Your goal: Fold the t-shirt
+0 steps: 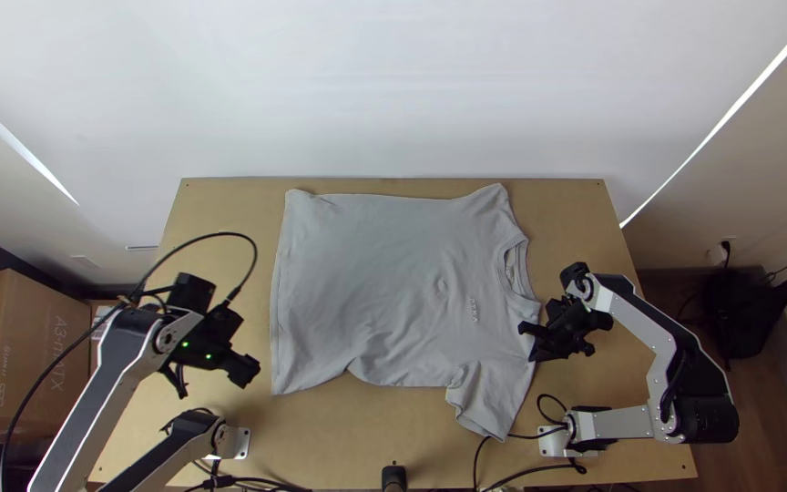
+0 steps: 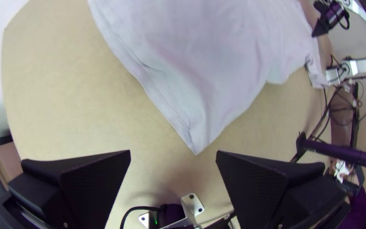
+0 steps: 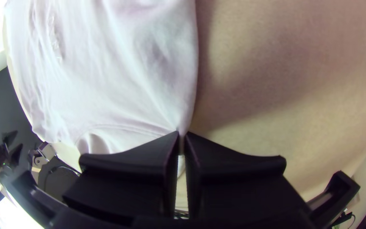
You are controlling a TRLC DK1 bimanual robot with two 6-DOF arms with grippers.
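Since you're folding this one, here's what you've got: the light grey short-sleeved t-shirt (image 1: 375, 292) is spread out across the middle of the light wooden table (image 1: 348, 446), hem towards the left of the frame, round collar (image 1: 518, 264) over on the right. You've got one sleeve (image 1: 494, 410) sticking out towards the lower right, a bit rumpled where it meets the body, and the other shoulder corner points to the upper right. There are some soft wrinkles through the body too, and a small raised mark (image 1: 474, 310) near the collar.

Your right gripper (image 1: 528, 341) is at the shirt's right edge, between the collar and that lower sleeve. Its wide black fingers are pinched together on a bit of the shoulder edge, and in the right wrist view you can see creases fanning out from the pinch and a seam running up to it.

Your left gripper (image 1: 220, 330) is left of the shirt, fingers wide apart with no cloth between them. In the left wrist view you'll spot the pointed lower hem corner (image 2: 195, 142) out past its fingertips.

Around the setup, you've got a brown cardboard box (image 1: 47, 342) at the left of the frame and a black bag (image 1: 747, 310) on the floor at the right.
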